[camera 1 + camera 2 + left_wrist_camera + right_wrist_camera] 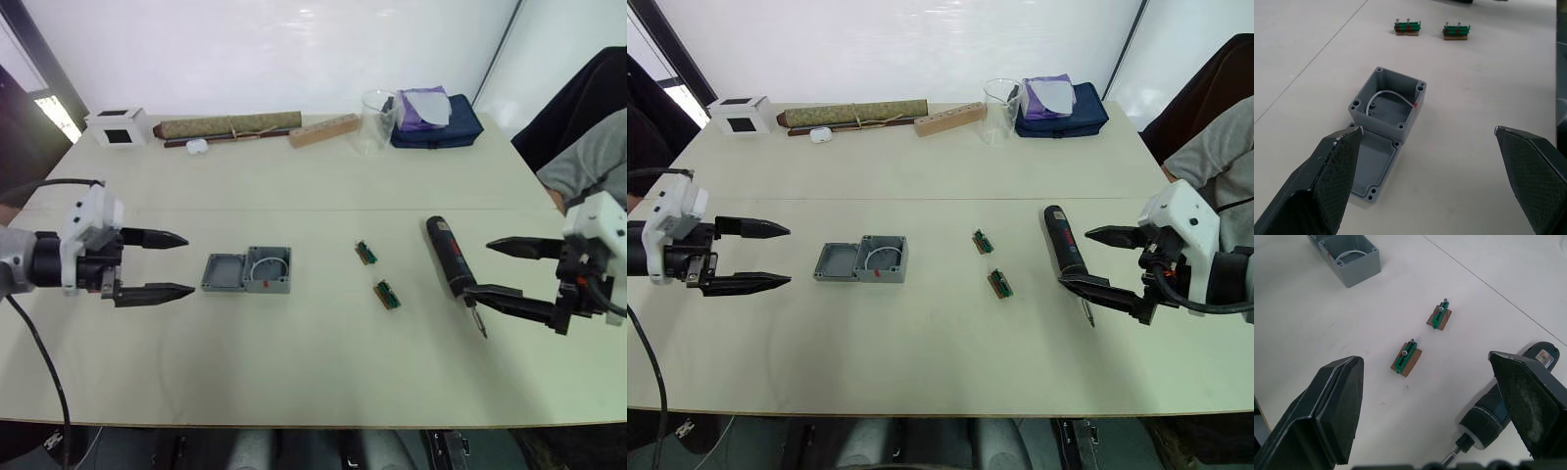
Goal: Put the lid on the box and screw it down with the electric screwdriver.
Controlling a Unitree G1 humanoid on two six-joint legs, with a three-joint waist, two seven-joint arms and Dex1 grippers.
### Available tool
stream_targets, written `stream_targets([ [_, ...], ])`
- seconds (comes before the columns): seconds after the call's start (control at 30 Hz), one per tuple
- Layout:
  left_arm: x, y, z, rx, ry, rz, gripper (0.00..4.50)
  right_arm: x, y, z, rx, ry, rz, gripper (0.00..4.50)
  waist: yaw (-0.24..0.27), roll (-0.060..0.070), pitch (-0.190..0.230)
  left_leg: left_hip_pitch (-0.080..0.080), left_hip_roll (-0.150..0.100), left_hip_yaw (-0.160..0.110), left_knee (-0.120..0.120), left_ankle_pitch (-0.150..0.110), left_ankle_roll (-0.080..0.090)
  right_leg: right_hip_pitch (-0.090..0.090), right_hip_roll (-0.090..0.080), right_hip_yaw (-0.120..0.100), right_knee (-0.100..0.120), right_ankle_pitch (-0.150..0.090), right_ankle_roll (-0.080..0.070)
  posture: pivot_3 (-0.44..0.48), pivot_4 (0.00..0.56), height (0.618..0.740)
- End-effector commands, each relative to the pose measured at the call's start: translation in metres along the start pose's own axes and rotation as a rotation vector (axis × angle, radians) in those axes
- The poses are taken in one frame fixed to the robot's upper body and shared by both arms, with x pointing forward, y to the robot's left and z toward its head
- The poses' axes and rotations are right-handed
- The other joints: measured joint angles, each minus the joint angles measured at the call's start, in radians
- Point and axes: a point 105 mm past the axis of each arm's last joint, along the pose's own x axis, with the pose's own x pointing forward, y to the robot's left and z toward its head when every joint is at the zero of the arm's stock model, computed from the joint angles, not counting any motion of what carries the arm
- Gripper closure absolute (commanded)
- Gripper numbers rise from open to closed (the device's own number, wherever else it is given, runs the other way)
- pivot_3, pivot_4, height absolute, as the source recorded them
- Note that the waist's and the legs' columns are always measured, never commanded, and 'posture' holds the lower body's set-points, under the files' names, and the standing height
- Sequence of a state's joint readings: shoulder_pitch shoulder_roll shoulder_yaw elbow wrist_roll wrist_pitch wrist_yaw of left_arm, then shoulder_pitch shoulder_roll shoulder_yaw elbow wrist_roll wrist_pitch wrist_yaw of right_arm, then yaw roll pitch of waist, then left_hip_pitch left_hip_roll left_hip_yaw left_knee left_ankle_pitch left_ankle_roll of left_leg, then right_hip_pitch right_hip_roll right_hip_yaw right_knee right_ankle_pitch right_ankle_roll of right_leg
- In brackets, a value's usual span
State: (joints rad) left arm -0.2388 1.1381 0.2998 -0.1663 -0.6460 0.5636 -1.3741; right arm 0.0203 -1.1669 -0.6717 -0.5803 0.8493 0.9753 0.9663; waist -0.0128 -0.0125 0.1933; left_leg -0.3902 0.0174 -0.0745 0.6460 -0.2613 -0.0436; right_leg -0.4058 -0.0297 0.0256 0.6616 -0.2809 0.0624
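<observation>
At the left, the left gripper (pixel 167 264) is seen with its two tapered black fingers spread wide, and nothing is held between them. Just to its right, one flat square grey plastic lid (pixel 222 272) is laid underside up on the pale matte table (pixel 313 372), touching one deeper square grey box (pixel 268 269), which stands open; a curved white wire and a red mark on one side are shown in it. Further right, two small green blocks on brown bases (pixel 366 253) (pixel 387 294) are set apart from each other. One black cylindrical electric screwdriver (pixel 450 258) is laid flat beyond them, its thin metal bit beside the lower finger of the right gripper (pixel 495 266), whose fingers are likewise held wide apart and empty.
</observation>
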Motion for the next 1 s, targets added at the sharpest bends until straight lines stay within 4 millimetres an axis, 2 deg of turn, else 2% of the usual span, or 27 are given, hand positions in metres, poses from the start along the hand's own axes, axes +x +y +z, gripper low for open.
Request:
stream_targets([
  [0.03,-0.005,-0.003,0.011,0.04,-0.018,0.0,0.05,-0.002,0.001,0.008,-0.046,-0.002,0.003,0.0,0.0,0.0,0.0,0.0,0.0,0.0,0.0,0.0,0.0,0.0,0.0,0.0,0.0,0.0,0.0,0.0,0.15,0.736],
  [0.67,0.0,0.002,0.013,0.08,-0.003,-0.039,0.05,0.006,0.005,0.013,-0.039,-0.022,-0.003,0.0,-0.001,0.0,0.0,0.0,0.0,0.001,0.0,0.0,0.0,-0.001,0.0,0.0,0.0,0.0,0.0,0.0,0.15,0.736],
  [0.8,0.014,0.005,0.016,0.132,0.0,-0.077,0.05,0.01,0.006,0.012,-0.036,-0.017,-0.01,0.0,-0.001,0.0,0.001,0.0,0.0,0.001,0.0,0.0,0.0,-0.001,0.0,0.0,0.0,0.0,0.0,0.0,0.15,0.736],
  [1.0,0.053,0.001,0.013,0.239,0.034,-0.271,0.05,0.025,0.012,0.014,-0.028,-0.028,-0.004,0.0,0.0,0.0,0.001,-0.001,0.0,0.001,0.0,0.0,0.0,-0.001,0.001,0.0,0.0,0.001,0.001,0.0,0.15,0.736],
])
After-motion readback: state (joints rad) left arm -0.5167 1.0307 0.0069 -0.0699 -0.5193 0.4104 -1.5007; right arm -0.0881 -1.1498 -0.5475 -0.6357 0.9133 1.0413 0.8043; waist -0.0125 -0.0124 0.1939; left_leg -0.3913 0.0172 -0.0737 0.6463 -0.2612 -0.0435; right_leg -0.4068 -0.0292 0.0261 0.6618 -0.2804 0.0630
